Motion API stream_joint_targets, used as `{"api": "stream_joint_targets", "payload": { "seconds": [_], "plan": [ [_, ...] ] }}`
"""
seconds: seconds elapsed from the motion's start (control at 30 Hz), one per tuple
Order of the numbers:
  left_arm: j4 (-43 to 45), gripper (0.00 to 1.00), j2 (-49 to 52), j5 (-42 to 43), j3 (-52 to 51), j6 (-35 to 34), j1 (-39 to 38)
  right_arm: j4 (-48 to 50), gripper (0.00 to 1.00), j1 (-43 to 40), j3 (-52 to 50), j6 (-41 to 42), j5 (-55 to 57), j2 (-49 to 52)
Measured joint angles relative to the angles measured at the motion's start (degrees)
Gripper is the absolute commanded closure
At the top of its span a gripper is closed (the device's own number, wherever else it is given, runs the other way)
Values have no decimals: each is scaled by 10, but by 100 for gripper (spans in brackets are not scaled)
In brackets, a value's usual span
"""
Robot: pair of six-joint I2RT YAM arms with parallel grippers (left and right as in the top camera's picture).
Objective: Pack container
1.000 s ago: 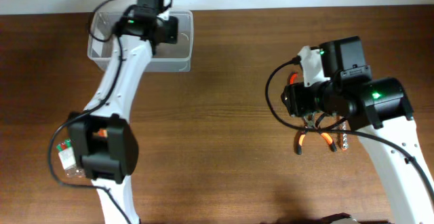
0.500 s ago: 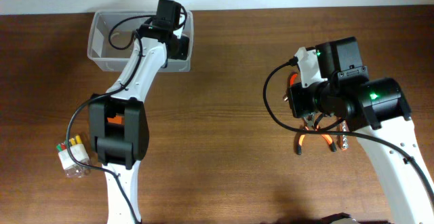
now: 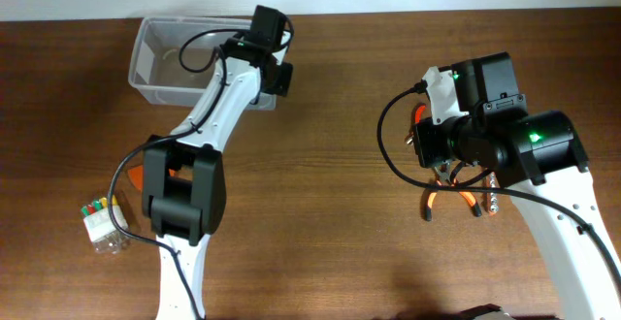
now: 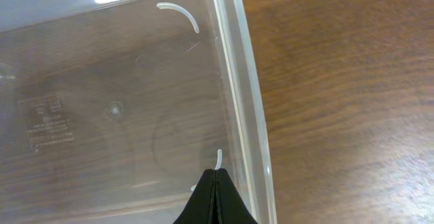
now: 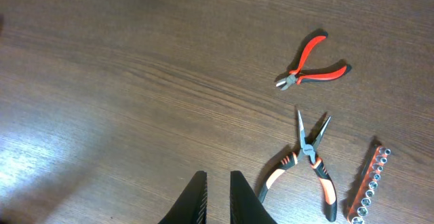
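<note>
The clear, colourless plastic rectangular tub sits on the brown wooden surface at its far left, close to the back edge. It stands upright, and nothing can be seen inside it.

The left hand has its two black fingers pressed together with nothing between them. In the wrist view their tip lies over the tub's floor, just inside the thick rim of one side wall. Whether they touch the plastic cannot be told.

The right hand hangs over bare wood on the right side. Its fingers stand a narrow slit apart and hold nothing.

Beyond it lie three things, well apart from the tub:
- small red-handled cutters
- orange-and-black needle-nose pliers
- an orange strip of metal sockets

A small clear case with coloured bits lies near the left arm's base.
</note>
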Motion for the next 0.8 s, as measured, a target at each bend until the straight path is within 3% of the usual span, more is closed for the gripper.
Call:
{"api": "stream_joint_targets", "payload": {
  "seconds": [0.23,0.8],
  "plan": [
    [-21,98,0,10,0,0,-19,0,88,0,0,-1,0,0],
    [-42,98,0,134,9,-24,-59,0,88,0,0,-1,7,0]
  ]
}}
